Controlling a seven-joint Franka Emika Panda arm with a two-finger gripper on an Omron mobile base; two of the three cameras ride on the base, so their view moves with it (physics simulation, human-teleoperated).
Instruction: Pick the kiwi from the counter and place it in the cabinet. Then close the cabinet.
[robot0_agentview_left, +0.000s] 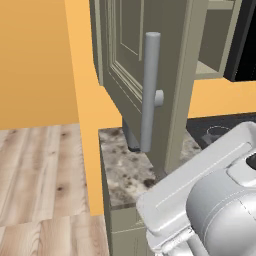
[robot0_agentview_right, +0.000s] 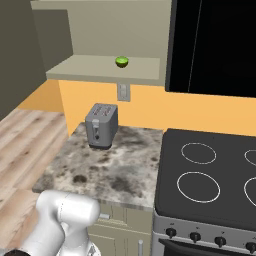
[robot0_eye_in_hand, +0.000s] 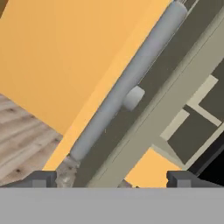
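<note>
arm: the big white arm (robot0_agentview_left: 210, 200) hogs the bottom right of the left base view, so that's the closest thing to the lens.
gripper: in the hand view the gripper (robot0_eye_in_hand: 116, 178) has its 2 dark fingertips (robot0_eye_in_hand: 41, 178) spread wide with nothing between them, so it's released and empty.
door: the cabinet door (robot0_agentview_left: 150, 75) is swung out toward the robot over the left end of the table, seen nearly edge-on in the left base view.
handle: the long grey bar handle (robot0_eye_in_hand: 127, 83) runs diagonally across the hand view, right ahead of the fingers but not between them as far as I can tell.
kiwi: the kiwi (robot0_agentview_right: 121, 61) is already sitting on the shelf inside the cabinet (robot0_agentview_right: 105, 70), toward the middle.
table: the speckled table (robot0_agentview_right: 115, 165) just has the toaster (robot0_agentview_right: 101, 125) at the back, with the stovetop (robot0_agentview_right: 210, 175) to its right.
step: looks to me like the placing part is done and we're on closing the cabinet.
next move: I'd guess it needs to get onto the door's outer face or the handle and push it around its hinge until it sits flush, without clipping the door edge on the way.
</note>
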